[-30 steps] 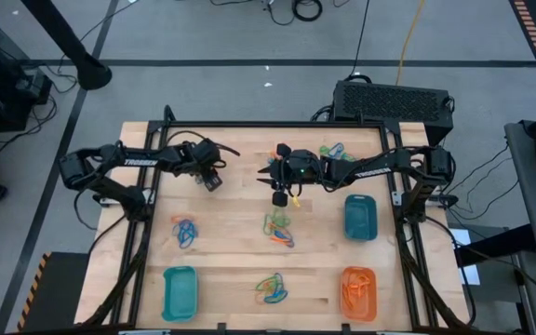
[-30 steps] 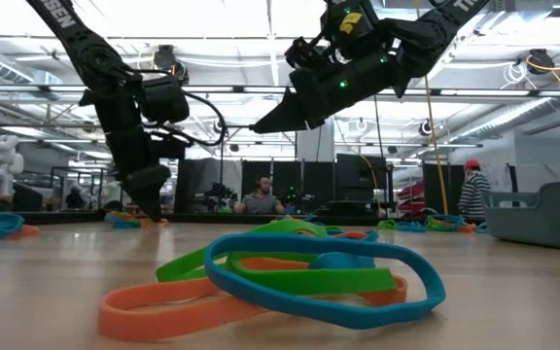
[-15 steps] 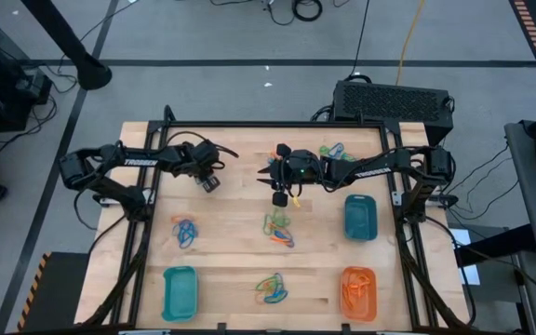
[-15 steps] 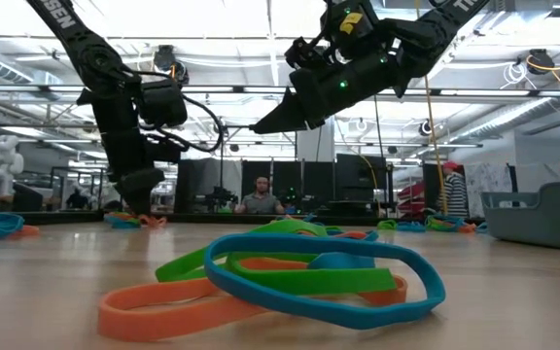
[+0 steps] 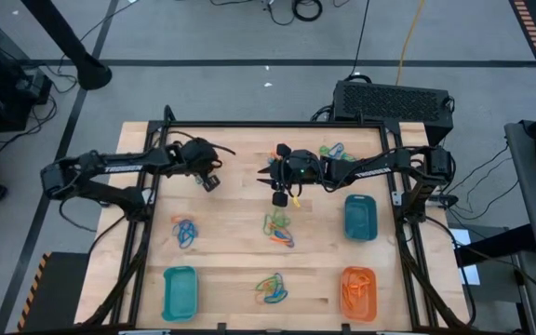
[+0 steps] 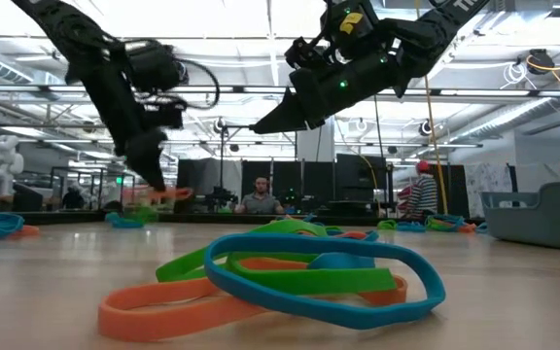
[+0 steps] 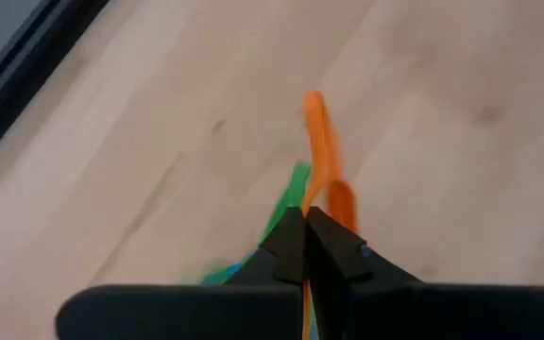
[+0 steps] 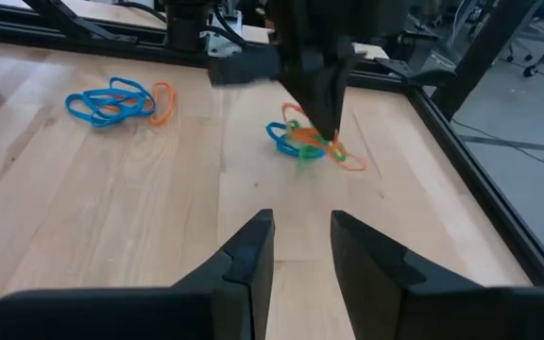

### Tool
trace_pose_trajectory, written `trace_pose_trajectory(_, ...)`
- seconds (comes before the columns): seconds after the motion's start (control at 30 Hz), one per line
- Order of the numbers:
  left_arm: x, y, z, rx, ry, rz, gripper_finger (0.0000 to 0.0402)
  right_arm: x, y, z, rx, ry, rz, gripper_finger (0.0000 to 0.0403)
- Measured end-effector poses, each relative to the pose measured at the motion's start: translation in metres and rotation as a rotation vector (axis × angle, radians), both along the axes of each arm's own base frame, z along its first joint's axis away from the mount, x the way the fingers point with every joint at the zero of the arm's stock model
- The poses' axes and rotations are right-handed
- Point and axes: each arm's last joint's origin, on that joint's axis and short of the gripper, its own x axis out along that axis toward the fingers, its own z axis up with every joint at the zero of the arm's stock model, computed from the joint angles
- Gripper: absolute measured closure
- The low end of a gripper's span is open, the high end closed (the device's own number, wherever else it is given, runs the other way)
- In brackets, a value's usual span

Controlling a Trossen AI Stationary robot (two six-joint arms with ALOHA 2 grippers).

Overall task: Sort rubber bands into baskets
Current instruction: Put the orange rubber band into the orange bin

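Pinching an orange rubber band (image 7: 321, 151) between closed fingers, my left gripper (image 7: 303, 247) sits over the far left part of the table (image 5: 240, 214), above a small clump of orange, green and blue bands (image 8: 302, 140). From the left wrist view I see the orange loop rising out of the fingertips, with green and blue strands trailing just beside them; I cannot tell whether those are also caught. To do this step well, I judge that I should lift slowly and straight up, watch whether the green and blue ones drop free, and only then carry toward the orange basket (image 5: 358, 290) at the near right corner, well apart from this gripper. If extra colours cling, a small shake over the table seems safer than dropping a mixed bunch. Other piles lie at left (image 5: 185, 232), at centre (image 5: 279, 226) and near the front edge (image 5: 270, 288). Two teal baskets (image 5: 180, 290) (image 5: 360, 218) wait. My right gripper (image 8: 294, 255) hovers mid-table, fingers parted and empty.
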Motion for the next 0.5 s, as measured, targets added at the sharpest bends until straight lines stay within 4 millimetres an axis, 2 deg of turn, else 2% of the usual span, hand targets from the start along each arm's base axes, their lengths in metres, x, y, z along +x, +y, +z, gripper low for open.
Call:
trace_pose_trajectory(0.23, -0.010, -0.012, 0.026, -0.063, -0.166, -0.168, 0.0400, 0.001, 0.001, 0.001, 0.052, -0.029, 0.019, 0.0303)
trace_pose_trajectory(0.37, -0.012, -0.015, 0.029, -0.090, -0.187, -0.206, 0.0400, 0.009, 0.002, -0.001, 0.114, -0.126, 0.038, 0.0303)
trace_pose_trajectory(0.5, -0.006, -0.023, 0.031, -0.134, -0.255, -0.324, 0.0401, 0.018, 0.000, -0.011, 0.139, -0.208, 0.033, 0.0303)
